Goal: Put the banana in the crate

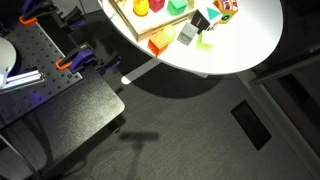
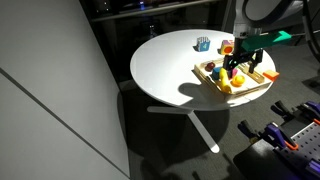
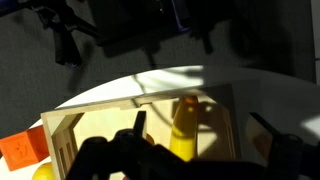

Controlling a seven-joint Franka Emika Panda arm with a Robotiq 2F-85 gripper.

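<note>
The banana [image 3: 184, 128] is yellow and lies lengthwise inside the wooden crate [image 3: 62, 135], partly in shadow. In the wrist view my gripper [image 3: 198, 120] is right above it. The two dark fingers stand wide apart on either side of the banana and do not touch it, so the gripper is open. In an exterior view the gripper [image 2: 240, 58] hangs over the crate [image 2: 252, 90] on the round white table [image 2: 170, 65]. In an exterior view the crate [image 1: 152, 38] shows at the top edge with coloured pieces in it; the gripper is out of that frame.
Coloured blocks [image 1: 198, 30] lie on the table beside the crate. An orange block [image 3: 22, 148] and a yellow object [image 3: 42, 172] sit next to the crate's outer wall. A small blue object [image 2: 203, 43] stands further back on the table. A black perforated bench with orange clamps [image 1: 55, 95] is nearby.
</note>
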